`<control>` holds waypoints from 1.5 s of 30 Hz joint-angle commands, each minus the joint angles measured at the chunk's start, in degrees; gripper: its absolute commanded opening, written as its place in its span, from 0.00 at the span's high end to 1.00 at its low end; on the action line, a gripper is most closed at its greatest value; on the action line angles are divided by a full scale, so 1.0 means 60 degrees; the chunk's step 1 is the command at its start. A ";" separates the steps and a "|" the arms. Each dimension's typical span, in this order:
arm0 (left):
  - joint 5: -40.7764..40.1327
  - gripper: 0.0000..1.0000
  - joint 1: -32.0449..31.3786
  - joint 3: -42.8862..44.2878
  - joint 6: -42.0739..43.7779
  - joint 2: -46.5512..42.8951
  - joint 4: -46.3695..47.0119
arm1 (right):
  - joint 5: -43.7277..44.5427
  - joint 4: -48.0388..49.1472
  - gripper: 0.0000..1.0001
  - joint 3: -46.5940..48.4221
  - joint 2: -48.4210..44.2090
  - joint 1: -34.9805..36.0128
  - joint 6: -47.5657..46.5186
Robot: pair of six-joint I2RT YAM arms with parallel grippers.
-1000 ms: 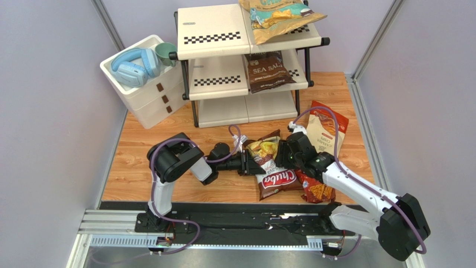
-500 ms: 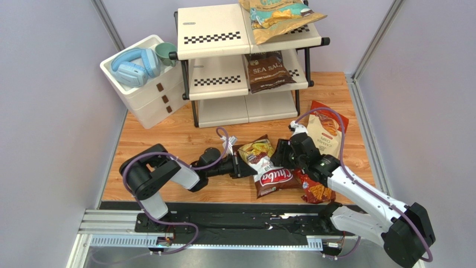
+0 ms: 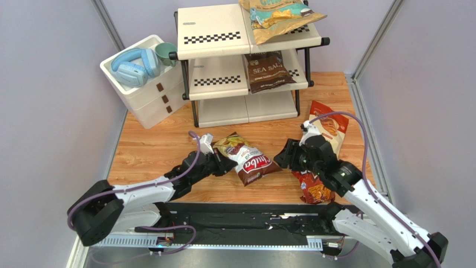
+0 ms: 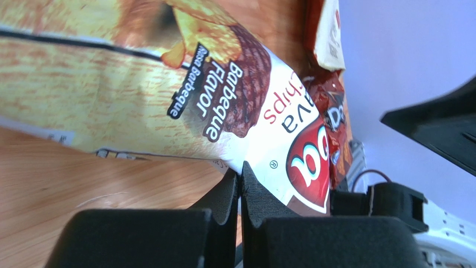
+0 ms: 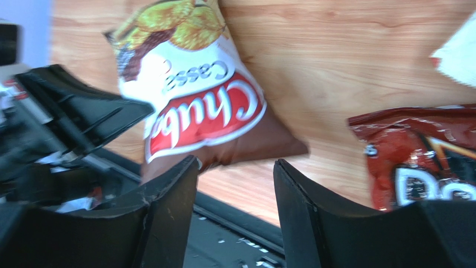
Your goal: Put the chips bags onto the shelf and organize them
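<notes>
- The Chuba bag [image 3: 250, 162] is in front of the shelf [image 3: 212, 39], over the middle of the table [image 3: 151, 151], with its yellow end toward the shelf. I cannot tell if it rests on the wood or is a little lifted.
- The left hand [image 3: 222, 165] is clenched on the left edge of this bag. In the left wrist view the two fingers [image 4: 226, 192] are pressed together on the bag's border.
- The right hand [image 3: 286, 157] is released and grasps nothing. It is just beside the right side of the Chuba bag, apart from it.
- The Doritos bag [image 3: 314, 191] lies on the table under the right arm, and the cream bag [image 3: 329, 127] lies behind it.
- The tan-and-teal bag [image 3: 279, 17] lies on the top tier, at the right.
- The Sea Salt bag [image 3: 268, 70] lies on the middle tier, at the right.
- The white drawer box [image 3: 146, 100], left of the shelf, carries blue headphones [image 3: 134, 66] and a green cup [image 3: 166, 52].
</notes>
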 commanded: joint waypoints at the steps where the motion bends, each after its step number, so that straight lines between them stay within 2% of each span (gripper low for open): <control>1: -0.1472 1.00 -0.0022 -0.0090 0.0412 -0.1174 -0.1823 | -0.0985 0.0215 0.43 -0.0338 -0.0972 0.0108 0.1215; 8: -0.1122 1.00 -0.0022 0.0072 0.0398 -0.0780 -0.1899 | -0.1440 0.1869 0.37 -0.1744 -0.0565 0.0386 0.2138; 12: -0.1005 1.00 -0.0022 -0.0089 0.0237 -0.0355 -0.1284 | -0.1982 0.3756 0.32 -0.2798 0.0328 0.0663 0.3061; 19: -0.0873 1.00 -0.0022 -0.0279 0.0295 -0.0383 -0.1210 | -0.0929 0.5518 0.27 -0.3868 0.0536 0.1295 0.4057; 20: -0.0858 1.00 -0.0022 -0.0294 0.0295 -0.0456 -0.1195 | -0.0812 0.6303 0.26 -0.4059 0.0405 0.1309 0.4291; 23: -0.0843 1.00 -0.0022 -0.0412 0.0310 -0.0559 -0.1224 | -0.0548 0.7158 0.24 -0.4616 0.0272 0.1309 0.4688; 29: -0.0785 1.00 -0.0022 -0.0587 0.0281 -0.0764 -0.1239 | -0.0123 0.7847 0.23 -0.4983 0.0534 0.1309 0.5025; 32: -0.0726 1.00 -0.0022 -0.0602 0.0324 -0.0750 -0.1224 | -0.0122 0.8621 0.22 -0.5071 0.1105 0.1339 0.5244; 35: -0.0609 1.00 -0.0022 -0.0588 0.0353 -0.0720 -0.1239 | 0.0477 0.9267 0.22 -0.5043 0.1735 0.1616 0.5348; 40: -0.0521 1.00 -0.0022 -0.0588 0.0456 -0.0867 -0.1254 | 0.0915 0.9897 0.22 -0.4574 0.3125 0.1924 0.5406; 45: -0.0448 1.00 -0.0022 -0.0602 0.0529 -0.1057 -0.1444 | 0.1854 1.0047 0.23 -0.4325 0.3538 0.2364 0.5508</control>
